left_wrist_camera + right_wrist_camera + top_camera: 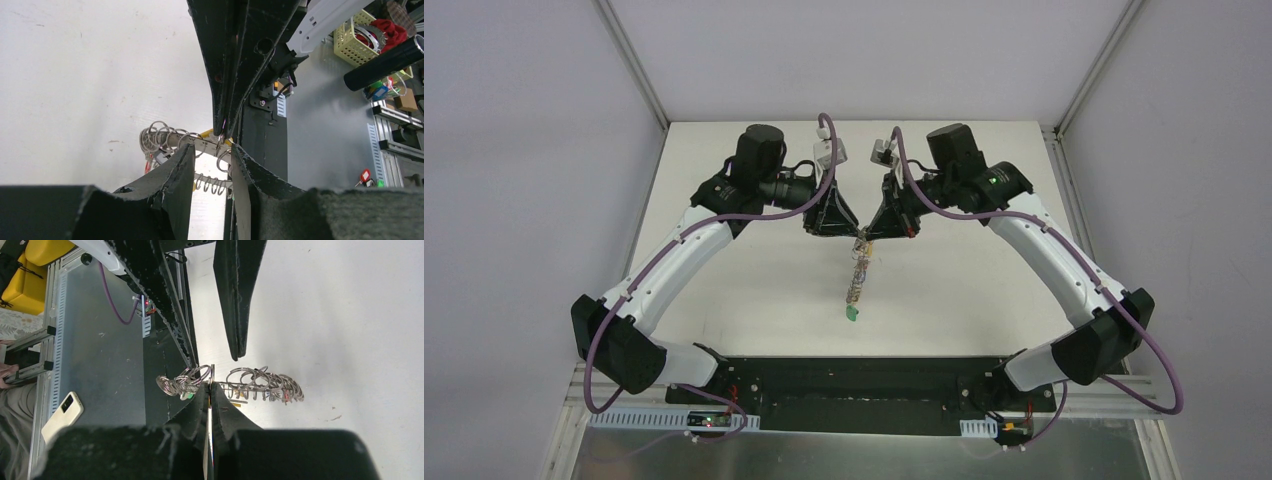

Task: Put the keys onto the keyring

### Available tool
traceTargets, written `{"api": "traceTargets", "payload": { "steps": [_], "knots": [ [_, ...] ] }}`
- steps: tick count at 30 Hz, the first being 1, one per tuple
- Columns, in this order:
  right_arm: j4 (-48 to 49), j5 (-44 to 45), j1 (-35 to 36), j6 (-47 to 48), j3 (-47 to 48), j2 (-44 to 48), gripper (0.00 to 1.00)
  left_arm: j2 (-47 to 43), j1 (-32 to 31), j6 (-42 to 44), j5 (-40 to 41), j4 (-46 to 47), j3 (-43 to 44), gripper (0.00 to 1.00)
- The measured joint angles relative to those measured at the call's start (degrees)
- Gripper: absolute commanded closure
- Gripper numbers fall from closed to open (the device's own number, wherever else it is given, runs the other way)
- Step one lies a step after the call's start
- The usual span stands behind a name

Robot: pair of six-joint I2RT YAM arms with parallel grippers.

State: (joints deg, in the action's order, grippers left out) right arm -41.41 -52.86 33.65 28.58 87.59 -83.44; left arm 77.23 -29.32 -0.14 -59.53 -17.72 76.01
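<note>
The keyring (857, 275) hangs off the table between both gripper tips, edge-on, its grey band fringed with silver wire loops. A green key (852, 314) dangles at its lower end. My right gripper (210, 385) is shut on the keyring's (250, 382) top edge among the loops. Red (286, 397) and yellow (240, 401) keys hang below the band. My left gripper (212, 149) stands open, the keyring's band (205, 145) crossing the gap at its fingertips. The right gripper (221, 131) pinches in from the right. A red key (148, 162) hangs at the left.
A black base plate (854, 385) runs along the table's near edge between the arm bases. Off the table are a yellow basket (357, 37), a black tube (385, 62) and a phone (62, 415). White walls and a metal frame close the far side.
</note>
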Motion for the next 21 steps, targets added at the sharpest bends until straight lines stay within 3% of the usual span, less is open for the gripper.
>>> {"api": "traceTargets", "payload": {
  "steps": [11,21],
  "knots": [
    [-1.01,0.37,0.24,0.44,0.28,-0.72,1.00,0.17,-2.14,6.93,0.31,-4.98,0.04,0.70],
    [-0.98,0.42,0.26,0.42,0.28,-0.81,1.00,1.79,-2.64,8.11,1.14,-5.44,0.48,0.86]
  ]
}}
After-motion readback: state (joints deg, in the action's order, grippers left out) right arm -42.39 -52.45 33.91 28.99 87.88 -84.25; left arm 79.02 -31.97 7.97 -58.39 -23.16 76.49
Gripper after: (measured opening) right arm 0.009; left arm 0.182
